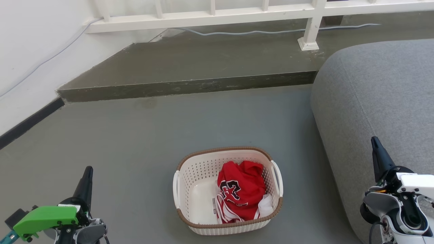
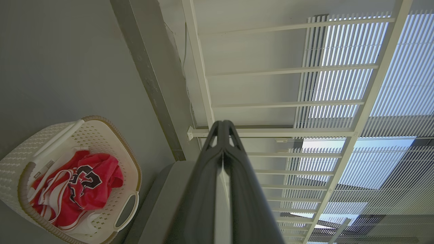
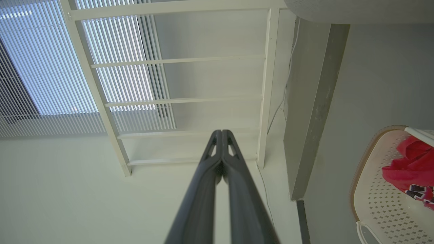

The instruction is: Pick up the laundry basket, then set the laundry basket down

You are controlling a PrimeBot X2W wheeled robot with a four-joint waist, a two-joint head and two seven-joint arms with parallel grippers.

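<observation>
Left gripper (image 2: 223,122) and right gripper (image 3: 221,131) hover with fingers pressed together, holding nothing, well apart from the laundry basket (image 1: 223,149), which sits between them on the grey floor (image 1: 135,135) beside a grey sofa (image 1: 379,112), a red jersey (image 1: 241,189) crumpled inside.

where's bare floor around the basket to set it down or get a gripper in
The widest bare floor lies left of the basket, out to the wall, and ahead of it up to the step. It's tight on the right: a narrow strip before the grey sofa.
</observation>
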